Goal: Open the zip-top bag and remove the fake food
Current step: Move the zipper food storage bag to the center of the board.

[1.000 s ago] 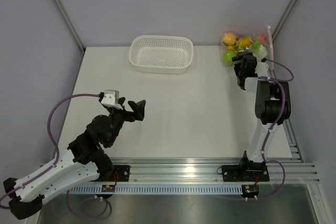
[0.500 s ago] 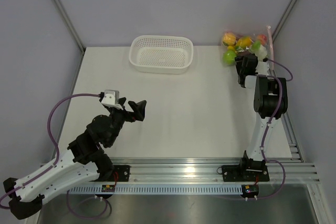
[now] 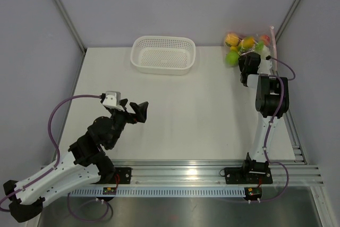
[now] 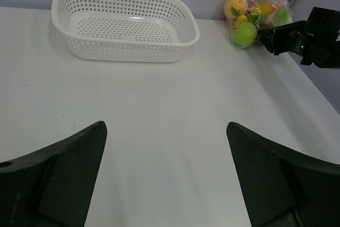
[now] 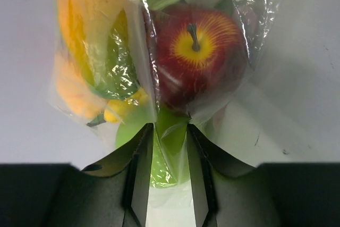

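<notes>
Overhead, right gripper (image 5: 170, 147) mostly hidden by own arm (image 3: 269, 99); wrist cam shows it closing on zip-top bag (image 5: 159, 35); left gripper (image 4: 167, 176) apart.

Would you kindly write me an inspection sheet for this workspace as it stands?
Surface: white table, no spills seen.
Job's things: zip-top bag in the far right corner, fake food inside it.
Clutter: white basket at the far edge, empty.
Grippers: left gripper open above the table; right gripper closing on a bag fold.
Cables: purple cable along each arm, no snag seen.
Surroundings: grey walls; aluminium rail at the near edge.
</notes>
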Available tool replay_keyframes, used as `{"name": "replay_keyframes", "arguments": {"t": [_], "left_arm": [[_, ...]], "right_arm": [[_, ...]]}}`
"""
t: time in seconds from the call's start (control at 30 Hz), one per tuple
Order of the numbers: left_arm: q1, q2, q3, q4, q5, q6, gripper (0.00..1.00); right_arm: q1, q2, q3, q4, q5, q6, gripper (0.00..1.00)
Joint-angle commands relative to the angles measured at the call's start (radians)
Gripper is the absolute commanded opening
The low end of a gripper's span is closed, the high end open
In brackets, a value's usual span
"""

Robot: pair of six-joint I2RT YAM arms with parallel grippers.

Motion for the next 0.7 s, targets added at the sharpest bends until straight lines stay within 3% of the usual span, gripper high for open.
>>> {"name": "replay_keyframes", "arguments": {"t": [0.0,0.03,0.1,0.23,0.67], "left_arm": [[0.003,-0.004,0.027,0.031,0.018,-0.003,0.99],[0.003,-0.005,0.029,0.031,0.018,-0.003,0.99],[0.003,-0.004,0.029,0.029,0.019,-0.003,0.99],[0.003,-0.004,0.031,0.029,0.021,-0.001,0.99],[0.003,-0.015,0.029,0.028,0.016,-0.001,0.99]], "right_arm": [[-0.009,0.024,0.051,0.044,0.015,0.002,0.38],[-0.009,0.026,0.052,0.050,0.015,0.000,0.38],[-0.012,0.029,0.054,0.056,0.006,0.002,0.19],[-0.012,0.023,0.043,0.061,-0.018,0.006,0.00],[0.011,-0.143,-0.127,0.077,-0.055,0.039,0.00]]}}
